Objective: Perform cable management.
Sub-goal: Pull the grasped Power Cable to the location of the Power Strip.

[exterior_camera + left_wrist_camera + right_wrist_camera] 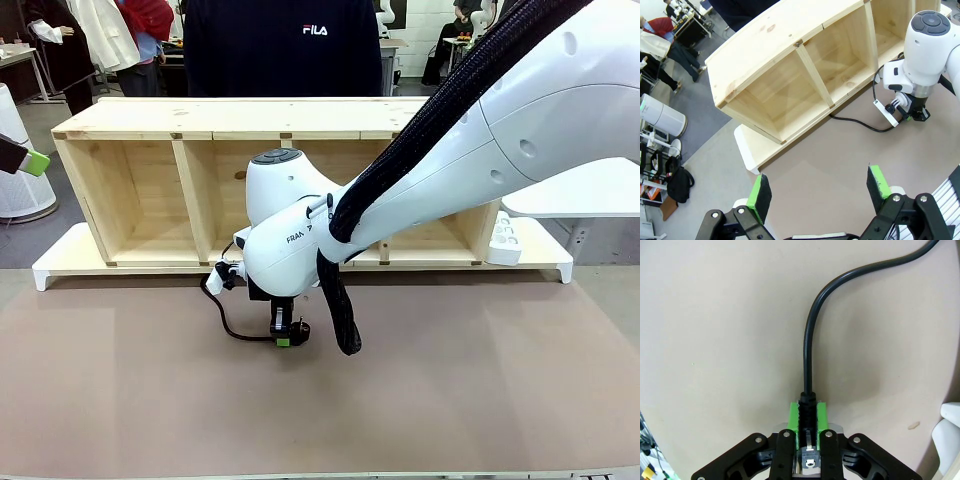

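The right gripper [807,412] is down on the table [450,390] just in front of the wooden shelf [200,120], its pads pinched tight on the plug end of the cable [807,340]. From there the cable curls back toward the shelf's foot, and one loop rises close by that arm's wrist. A hard pull away from the shelf could, I reckon, snag that loop on the wrist or drag the plug out of so narrow a pinch. The left gripper [820,187] hangs well off the shelf's left end, jaws wide, empty.
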You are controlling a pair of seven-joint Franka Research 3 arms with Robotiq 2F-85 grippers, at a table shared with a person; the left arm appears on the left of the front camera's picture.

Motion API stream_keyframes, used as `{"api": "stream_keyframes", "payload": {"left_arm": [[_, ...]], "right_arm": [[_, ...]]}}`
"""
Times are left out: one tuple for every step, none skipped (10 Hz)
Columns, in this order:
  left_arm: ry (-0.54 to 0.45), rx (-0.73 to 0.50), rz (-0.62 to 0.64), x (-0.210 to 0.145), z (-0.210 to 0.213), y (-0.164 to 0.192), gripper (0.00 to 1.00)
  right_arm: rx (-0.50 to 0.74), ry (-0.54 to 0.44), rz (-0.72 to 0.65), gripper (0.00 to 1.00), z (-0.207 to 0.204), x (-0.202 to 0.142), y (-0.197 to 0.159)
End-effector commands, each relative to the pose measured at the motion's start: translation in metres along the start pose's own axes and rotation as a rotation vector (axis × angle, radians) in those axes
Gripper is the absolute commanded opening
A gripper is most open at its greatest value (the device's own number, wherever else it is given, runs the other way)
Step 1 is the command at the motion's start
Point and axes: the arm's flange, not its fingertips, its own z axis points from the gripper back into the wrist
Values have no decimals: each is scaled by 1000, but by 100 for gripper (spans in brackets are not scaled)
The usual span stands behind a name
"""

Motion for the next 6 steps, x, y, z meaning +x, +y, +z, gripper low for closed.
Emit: {"api": "stream_keyframes", "payload": {"left_arm": [[-8,0,0,0,-2,0,100],[-8,0,0,0,-2,0,100],[-8,0,0,0,-2,0,100],[-8,0,0,0,-2,0,100],[-8,0,0,0,-2,0,100],[-8,0,0,0,-2,0,100]], "right_arm": [[-1,1,-1,0,0,0,0],[-1,1,-1,0,0,0,0],[-1,1,-1,0,0,0,0],[0,0,0,16,0,0,0],[-16,17,-11,16,5,-4,11],[-16,16,-14,16,10,-9,23]]}}
